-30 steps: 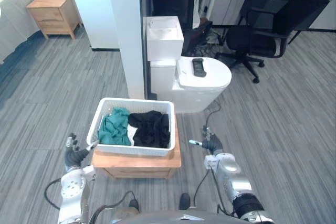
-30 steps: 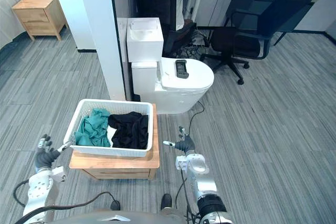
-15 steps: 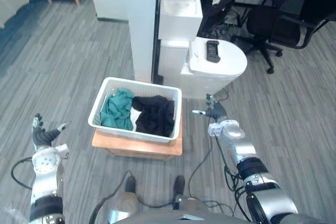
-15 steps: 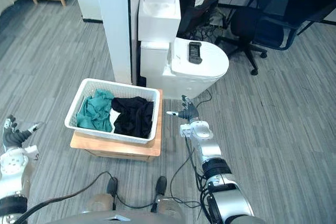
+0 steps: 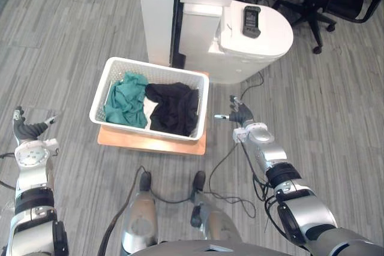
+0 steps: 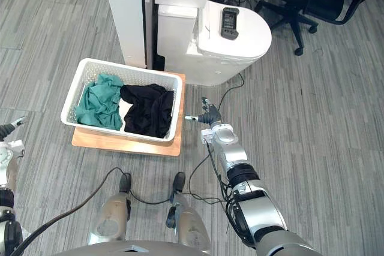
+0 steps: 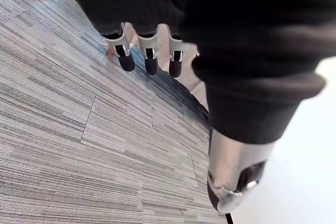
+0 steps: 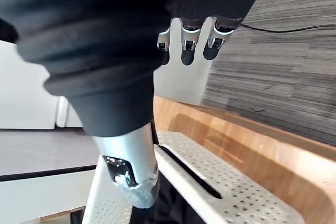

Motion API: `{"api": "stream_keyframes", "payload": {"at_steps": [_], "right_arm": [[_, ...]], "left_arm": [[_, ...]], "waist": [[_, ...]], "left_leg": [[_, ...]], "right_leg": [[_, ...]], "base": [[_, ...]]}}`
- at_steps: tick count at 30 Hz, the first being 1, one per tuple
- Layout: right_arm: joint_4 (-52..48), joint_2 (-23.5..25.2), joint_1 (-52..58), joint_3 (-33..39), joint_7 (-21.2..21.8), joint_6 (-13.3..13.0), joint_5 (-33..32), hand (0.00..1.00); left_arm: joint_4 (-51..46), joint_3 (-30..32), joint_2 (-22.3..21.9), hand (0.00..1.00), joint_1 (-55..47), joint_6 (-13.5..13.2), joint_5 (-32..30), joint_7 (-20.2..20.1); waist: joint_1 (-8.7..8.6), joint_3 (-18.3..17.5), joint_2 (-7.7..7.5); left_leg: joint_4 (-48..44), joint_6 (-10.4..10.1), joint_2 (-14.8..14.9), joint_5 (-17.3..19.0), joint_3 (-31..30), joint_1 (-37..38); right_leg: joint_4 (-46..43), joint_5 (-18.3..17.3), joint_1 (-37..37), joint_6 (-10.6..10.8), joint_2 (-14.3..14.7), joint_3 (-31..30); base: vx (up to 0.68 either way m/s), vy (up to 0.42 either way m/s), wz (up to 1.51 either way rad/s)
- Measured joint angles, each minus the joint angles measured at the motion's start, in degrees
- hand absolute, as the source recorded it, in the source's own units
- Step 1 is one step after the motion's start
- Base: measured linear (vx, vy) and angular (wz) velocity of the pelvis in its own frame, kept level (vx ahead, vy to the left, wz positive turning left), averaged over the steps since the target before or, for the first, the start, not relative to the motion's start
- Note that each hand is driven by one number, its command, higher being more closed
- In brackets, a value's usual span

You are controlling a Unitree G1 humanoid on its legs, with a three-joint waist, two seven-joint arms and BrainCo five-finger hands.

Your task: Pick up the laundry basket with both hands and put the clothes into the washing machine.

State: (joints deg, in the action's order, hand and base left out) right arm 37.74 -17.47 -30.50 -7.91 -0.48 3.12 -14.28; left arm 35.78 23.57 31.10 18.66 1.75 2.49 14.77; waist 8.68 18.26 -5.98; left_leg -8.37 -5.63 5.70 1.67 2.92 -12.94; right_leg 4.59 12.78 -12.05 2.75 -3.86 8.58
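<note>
Two open, empty hands (left hand (image 5: pixel 27 130), right hand (image 5: pixel 240 114)), laundry basket (image 5: pixel 157 66) long axis crosswise.

You're looking at a white laundry basket (image 5: pixel 157 66) just left of centre in the left eye view – rectangular, with perforated walls, upright and turned slightly clockwise. It sits on a low wooden platform (image 5: pixel 156 146) whose edge shows along the basket's lower and right sides. Inside, a crumpled teal garment (image 5: pixel 125 100) fills the left half and a bunched black garment (image 5: pixel 174 107) the right half – both lie below the rim. In the right wrist view, one wall shows a slot handle (image 8: pixel 191 171).
</note>
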Motion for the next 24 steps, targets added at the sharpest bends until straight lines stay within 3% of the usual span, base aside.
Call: {"api": "stream_keyframes", "payload": {"at_steps": [2, 14, 24], "right_arm": [[0.22, -0.21, -1.34, 0.21, -0.66, 0.18, 0.01, 0.0], [0.35, -2.91, -5.22, 3.65, -1.46, 0.42, 0.06, 0.0], [-1.4, -4.92, -6.6, 3.77, -1.58, 0.51, 0.03, 0.0]], "left_arm": [[1.04, -0.29, 1.0, 0.0, 1.91, 0.09, -0.4, 0.0], [1.07, -4.08, 1.12, 0.0, 8.84, 0.35, -0.36, 0.08], [5.7, -6.45, 1.27, 0.0, 13.23, 0.9, -0.47, 1.04]], "waist": [[-0.57, 1.94, -0.13], [-1.78, 5.03, -0.14], [-3.59, 5.94, -0.07]], "left_leg": [[-0.84, -0.2, 0.33, 0.21, 0.01, -0.44], [-6.81, -0.07, 1.44, 3.39, 1.57, -4.85], [-9.79, -0.09, 2.47, 5.03, 2.66, -7.45]], "right_leg": [[0.0, 0.14, -0.08, -0.02, 0.23, 0.05], [-0.01, 1.24, -2.71, -0.05, 1.06, -1.92], [-0.01, 1.69, -4.79, 0.0, 1.84, -3.35]], "base": [[0.0, 0.0, 0.0], [0.0, 0.03, -0.09], [-0.01, 0.028, -0.09]]}}
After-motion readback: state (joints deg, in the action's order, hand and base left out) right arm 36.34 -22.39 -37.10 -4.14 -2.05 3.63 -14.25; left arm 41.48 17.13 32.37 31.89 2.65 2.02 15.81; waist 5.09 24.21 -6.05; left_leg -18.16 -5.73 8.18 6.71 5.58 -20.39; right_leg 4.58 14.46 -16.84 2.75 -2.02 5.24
